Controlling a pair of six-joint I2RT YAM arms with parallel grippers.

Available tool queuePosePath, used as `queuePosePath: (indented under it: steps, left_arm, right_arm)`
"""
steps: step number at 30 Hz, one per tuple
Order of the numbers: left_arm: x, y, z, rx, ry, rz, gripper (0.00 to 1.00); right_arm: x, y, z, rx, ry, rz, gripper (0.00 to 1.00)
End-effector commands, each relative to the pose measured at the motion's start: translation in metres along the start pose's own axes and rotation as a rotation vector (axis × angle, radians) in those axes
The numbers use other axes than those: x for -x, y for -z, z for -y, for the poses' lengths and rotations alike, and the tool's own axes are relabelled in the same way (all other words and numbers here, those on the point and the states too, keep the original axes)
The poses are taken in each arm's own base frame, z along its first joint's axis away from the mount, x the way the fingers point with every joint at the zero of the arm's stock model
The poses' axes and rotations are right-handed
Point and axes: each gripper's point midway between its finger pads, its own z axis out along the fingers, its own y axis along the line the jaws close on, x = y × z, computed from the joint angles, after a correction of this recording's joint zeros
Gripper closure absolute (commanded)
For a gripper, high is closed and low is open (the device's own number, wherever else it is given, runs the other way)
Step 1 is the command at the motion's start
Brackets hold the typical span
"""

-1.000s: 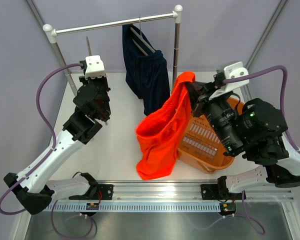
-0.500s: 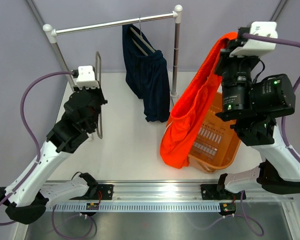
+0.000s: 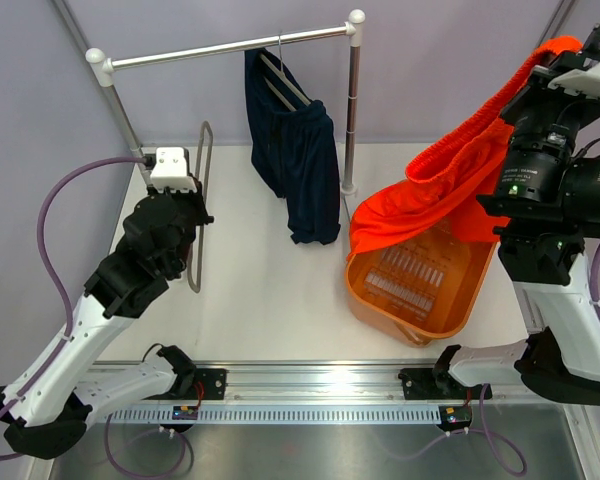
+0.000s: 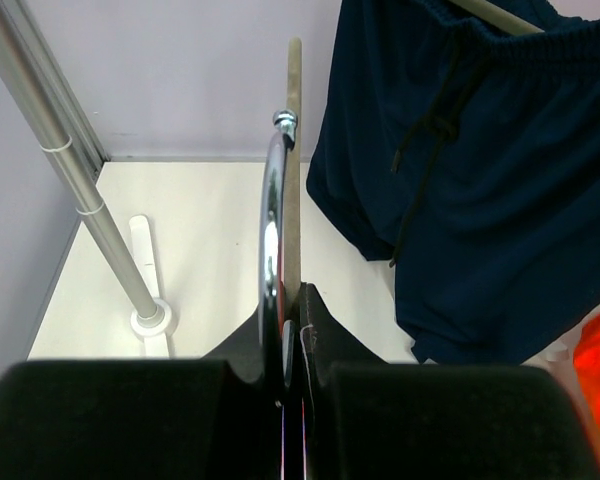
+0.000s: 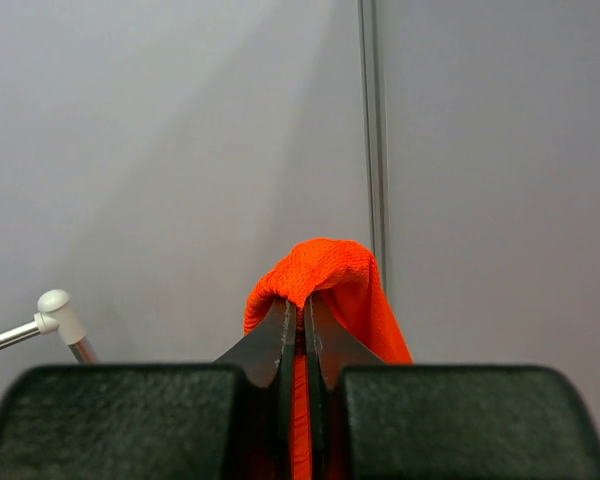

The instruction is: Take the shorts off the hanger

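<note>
My right gripper (image 3: 568, 52) is shut on the waistband of the orange shorts (image 3: 432, 190) and holds them high at the far right; their lower part drapes over the orange basket (image 3: 412, 325). In the right wrist view the orange cloth (image 5: 318, 268) is pinched between my fingertips (image 5: 302, 318). My left gripper (image 3: 191, 222) is shut on a bare hanger (image 3: 203, 190), held upright at the left. In the left wrist view its wooden bar (image 4: 293, 150) and metal hook (image 4: 271, 225) rise from my closed jaws (image 4: 292, 335).
Navy shorts (image 3: 300, 160) hang on another hanger from the rack rail (image 3: 230, 46); they also show in the left wrist view (image 4: 480, 180). The rack's right post (image 3: 352, 110) stands just behind the basket. The left post (image 4: 80, 205) and its foot are beside my left gripper.
My right arm has swung up and to the right, lifting the orange shorts higher over the basket. My left arm has drawn back slightly with the bare hanger.
</note>
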Motion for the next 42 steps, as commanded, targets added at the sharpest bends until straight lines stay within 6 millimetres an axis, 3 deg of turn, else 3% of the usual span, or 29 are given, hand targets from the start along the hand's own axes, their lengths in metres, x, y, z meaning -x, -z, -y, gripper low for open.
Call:
queuePosePath:
  steps: [1, 11, 14, 17, 18, 20, 21, 22, 23, 25, 27, 28, 29, 32, 35, 38, 42]
  left_arm:
    - [0.01, 0.001, 0.006, -0.032, 0.048, 0.037, 1.0]
    - [0.003, 0.0, 0.003, -0.022, 0.029, 0.034, 1.0]
    - [0.001, 0.0, 0.004, -0.025, 0.029, 0.033, 1.0]
    - [0.0, 0.001, 0.003, -0.025, 0.028, 0.033, 1.0]
    - [-0.001, 0.001, 0.003, -0.025, 0.027, 0.032, 1.0]
    - [-0.002, 0.0, 0.003, -0.026, 0.026, 0.031, 1.0]
    - [-0.002, 0.0, 0.004, -0.026, 0.026, 0.03, 1.0]
    - [-0.002, 0.0, 0.004, -0.028, 0.027, 0.032, 1.0]
    - [-0.003, 0.0, 0.005, -0.031, 0.026, 0.03, 1.0]
    - [-0.003, -0.001, 0.006, -0.034, 0.028, 0.028, 1.0]
    - [-0.004, -0.001, 0.007, -0.038, 0.026, 0.024, 1.0]
    - [-0.004, -0.002, 0.008, -0.038, 0.026, 0.023, 1.0]
    - [-0.005, -0.002, 0.008, -0.038, 0.025, 0.022, 1.0]
    - [-0.005, -0.002, 0.007, -0.038, 0.024, 0.023, 1.0]
    - [-0.006, -0.002, 0.007, -0.034, 0.019, 0.021, 1.0]
    - [-0.006, -0.003, 0.007, -0.033, 0.017, 0.02, 1.0]
    - [-0.008, -0.004, 0.009, -0.04, 0.011, 0.015, 1.0]
  right_arm:
    - [-0.001, -0.001, -0.012, 0.051, -0.032, 0.028, 1.0]
    - [-0.059, 0.011, -0.058, 0.169, -0.027, -0.085, 1.0]
    - [-0.089, 0.017, -0.068, 0.164, 0.021, -0.13, 1.0]
    - [-0.136, 0.024, -0.072, 0.128, 0.073, -0.197, 1.0]
    - [-0.153, 0.028, -0.064, 0.125, 0.126, -0.241, 1.0]
    - [-0.186, 0.026, -0.053, 0.09, 0.063, -0.309, 1.0]
    - [-0.202, 0.031, -0.038, 0.086, 0.08, -0.362, 1.0]
    - [-0.215, 0.025, -0.027, 0.051, -0.009, -0.387, 1.0]
    - [-0.239, 0.029, -0.018, 0.037, 0.011, -0.43, 1.0]
    - [-0.257, 0.03, 0.012, -0.045, -0.013, -0.464, 1.0]
    - [-0.289, 0.039, 0.032, -0.092, 0.017, -0.537, 0.99]
    - [-0.302, 0.042, 0.031, -0.074, -0.031, -0.578, 0.98]
    - [-0.314, 0.039, 0.045, -0.112, -0.039, -0.602, 0.97]
    - [-0.361, 0.054, 0.061, -0.138, -0.059, -0.699, 0.97]
    - [-0.376, 0.062, 0.069, -0.158, -0.099, -0.722, 0.93]
    - [-0.378, 0.065, 0.067, -0.147, -0.131, -0.724, 0.89]
    - [-0.382, 0.069, 0.046, -0.043, -0.177, -0.765, 0.74]
